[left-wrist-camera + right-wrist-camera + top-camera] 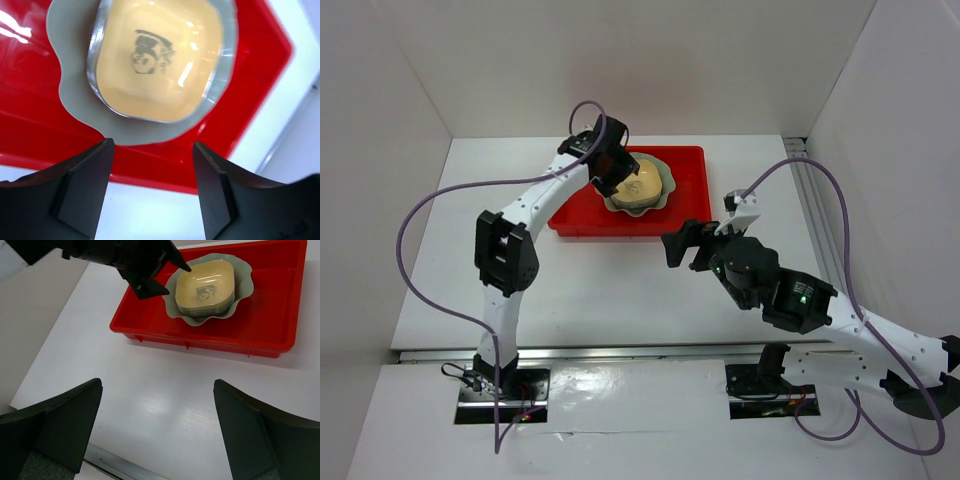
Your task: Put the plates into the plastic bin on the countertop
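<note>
Countertop (620,290): we see no dish lying on it.
Red bin (578,216): holds every plate we see; task looks finished.
Scalloped green dish (245,287): in the bin, under the stack.
Yellow dish (206,286): tops the stack; cartoon print, no legible writing.
Left gripper (152,145): released, empty, above the stack.
Right gripper (157,382): spread, empty, well apart.

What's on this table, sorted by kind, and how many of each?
Robot arms: 2 (left, right)
Red bin: 1
Large green plate: 1
Stack of small dishes: 1, number within unclear
Total: 5
</note>
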